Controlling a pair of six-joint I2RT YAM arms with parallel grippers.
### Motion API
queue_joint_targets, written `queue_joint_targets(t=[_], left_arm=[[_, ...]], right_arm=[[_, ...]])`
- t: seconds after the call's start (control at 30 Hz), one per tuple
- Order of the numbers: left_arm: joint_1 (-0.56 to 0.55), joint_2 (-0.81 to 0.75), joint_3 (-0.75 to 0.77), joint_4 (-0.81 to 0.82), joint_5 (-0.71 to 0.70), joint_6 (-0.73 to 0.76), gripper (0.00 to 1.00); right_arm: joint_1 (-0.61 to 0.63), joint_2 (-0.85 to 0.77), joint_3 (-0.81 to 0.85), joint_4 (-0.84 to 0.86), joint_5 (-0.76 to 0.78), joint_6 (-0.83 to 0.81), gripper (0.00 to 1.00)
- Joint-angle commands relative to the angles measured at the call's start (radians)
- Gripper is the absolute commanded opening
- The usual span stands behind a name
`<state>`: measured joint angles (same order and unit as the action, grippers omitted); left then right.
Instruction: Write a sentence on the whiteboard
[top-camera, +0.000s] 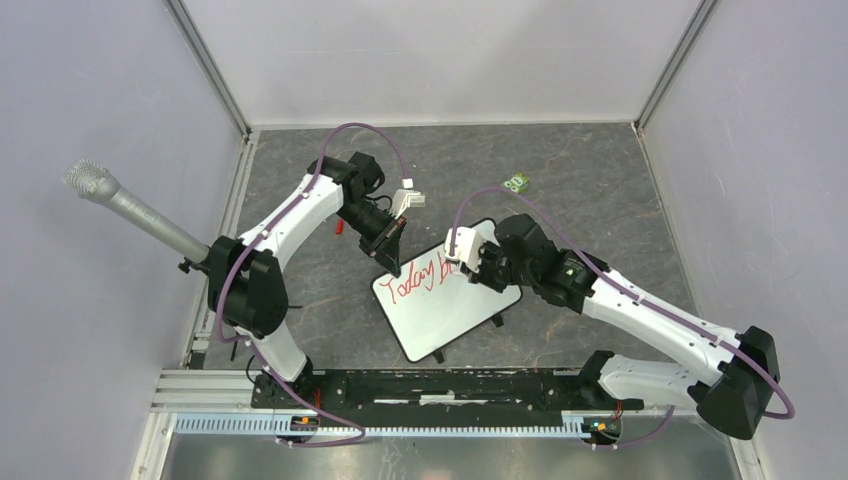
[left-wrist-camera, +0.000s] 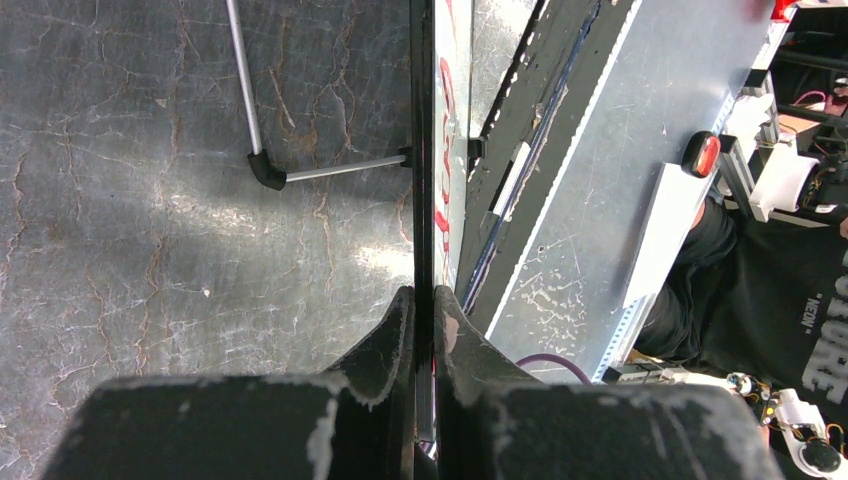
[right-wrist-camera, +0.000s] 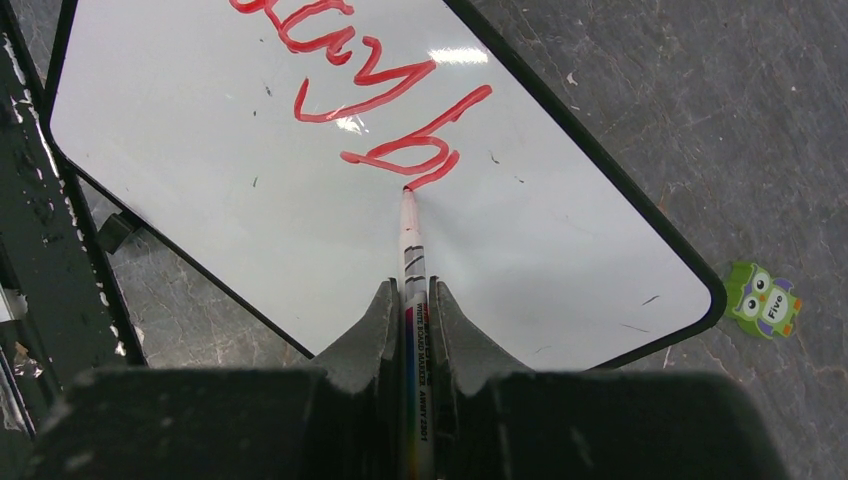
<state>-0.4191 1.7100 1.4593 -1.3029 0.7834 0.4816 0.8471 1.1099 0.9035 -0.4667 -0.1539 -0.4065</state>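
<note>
room: grey stone-look tabletop (top-camera: 600, 190), walled in by pale panels.
top view, board: the board (top-camera: 455, 315) lies aslant at mid tabletop between the two arms, one corner toward the bases.
top view, writing: red writing (top-camera: 412, 283) runs along its far end, reading "today" and then a "b" and a new stroke; the rest of the face is blank.
top view, hands: left hand (top-camera: 388, 250) at the board's far-left edge; right hand (top-camera: 458, 262) over the end of the writing.
top view, aside: a small green owl tag (top-camera: 517, 182) lies well apart, farther back.
left wrist, grip: the left hand (left-wrist-camera: 425, 310) is clenched on the rim of the board (left-wrist-camera: 452, 150), seen edge-on, and seems to steady it.
right wrist, grip: the right hand (right-wrist-camera: 410, 300) is grasping a pen (right-wrist-camera: 410, 260), jaws tight on its barrel.
right wrist, tip: the pen's tip touches the board (right-wrist-camera: 200, 200) at the end of a new stroke just past the "b" in the writing (right-wrist-camera: 430, 122).
done: one word and the first letter of a second, it seems.
left: most of the sentence, by my reckoning; there is blank board beside and below the writing for it.
</note>
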Motion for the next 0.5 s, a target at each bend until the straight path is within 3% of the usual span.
queue_joint_targets(t=[0.0,0.47], left_arm=[[-0.005,-0.005,0.001,0.020,0.015,0.032,0.02],[-0.006,0.002,0.001,0.021,0.014,0.036,0.03]], right_arm=[[-0.003,0.016,0.056,0.025,0.040,0.018,0.00],[-0.025,0.027,0.082,0.029,0.111,0.006,0.00]])
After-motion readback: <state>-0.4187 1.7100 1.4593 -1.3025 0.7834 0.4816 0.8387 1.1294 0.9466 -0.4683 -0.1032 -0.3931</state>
